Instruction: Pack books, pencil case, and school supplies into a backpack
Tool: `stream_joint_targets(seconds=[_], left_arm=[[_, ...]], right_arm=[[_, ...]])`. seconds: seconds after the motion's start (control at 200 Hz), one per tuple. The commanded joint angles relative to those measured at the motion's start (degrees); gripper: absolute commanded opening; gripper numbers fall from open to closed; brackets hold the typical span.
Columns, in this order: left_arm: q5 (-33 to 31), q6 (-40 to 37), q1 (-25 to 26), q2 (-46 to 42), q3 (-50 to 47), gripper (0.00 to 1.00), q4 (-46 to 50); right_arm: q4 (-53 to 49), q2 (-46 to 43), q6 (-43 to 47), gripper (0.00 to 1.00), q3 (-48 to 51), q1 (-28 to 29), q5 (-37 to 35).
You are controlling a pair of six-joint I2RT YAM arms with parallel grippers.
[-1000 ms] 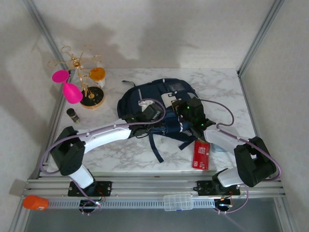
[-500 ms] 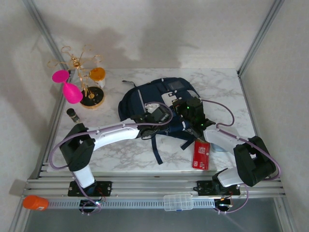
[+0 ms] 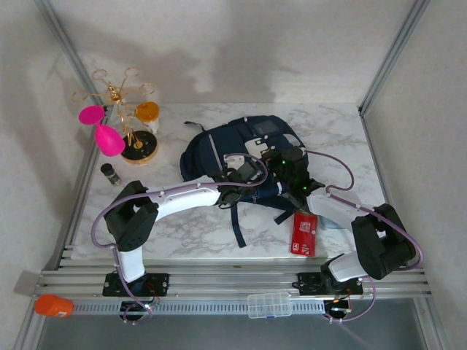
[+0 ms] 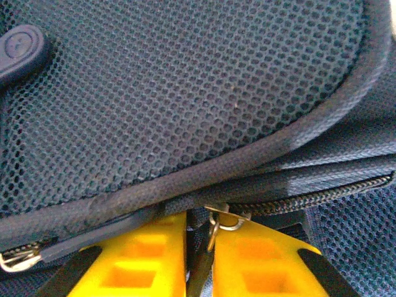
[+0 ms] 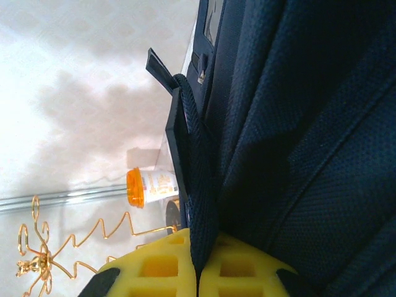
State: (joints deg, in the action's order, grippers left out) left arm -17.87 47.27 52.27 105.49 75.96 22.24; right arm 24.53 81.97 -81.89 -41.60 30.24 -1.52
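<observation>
Our left fingers (image 4: pixel 148 263) pinch a dark zipper pull (image 4: pixel 199 266) on the large dark navy fabric backpack (image 4: pixel 185 93); our right fingers (image 5: pixel 154 269) clamp its dark webbing strap (image 5: pixel 197 185).

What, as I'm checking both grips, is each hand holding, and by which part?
The left hand pinches the backpack's zipper pull by its dark tab. The right hand clamps a webbing strap of the backpack, flat between its fingers.
</observation>
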Motion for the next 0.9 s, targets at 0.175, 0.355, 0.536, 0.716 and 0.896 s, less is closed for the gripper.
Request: stream_joint_targets(seconds=[0.175, 0.355, 0.536, 0.716, 0.896], left_arm=[[0.79, -3.02, -2.15, -9.30, -5.24, 0.00, -4.51], [2.69, -6.74, -3.37, -15.72, -9.45, 0.00, -0.63], [4.25, -8.97, -6.27, -21.68, -15.19, 0.00, 1.92], [5.25, -10.36, -9.52, -24.22, -19.29, 0.00, 2.07], [12.00, -8.98, -9.29, -25.76, -19.66, 0.00, -4.92]], right_arm=[[7.43, -0.09, 1.10, 0.00, -2.81, -2.26, 2.47], [7.44, 3.21, 4.50, 0.00, -6.55, -5.63, 9.46], [4.67, 6.35, 7.26, 0.00, -10.95, -8.62, 13.96], [0.75, 10.89, 11.02, 0.00, -16.30, -11.19, 17.79], [-4.54, 13.48, 15.79, 0.19, -19.81, -10.74, 21.21]])
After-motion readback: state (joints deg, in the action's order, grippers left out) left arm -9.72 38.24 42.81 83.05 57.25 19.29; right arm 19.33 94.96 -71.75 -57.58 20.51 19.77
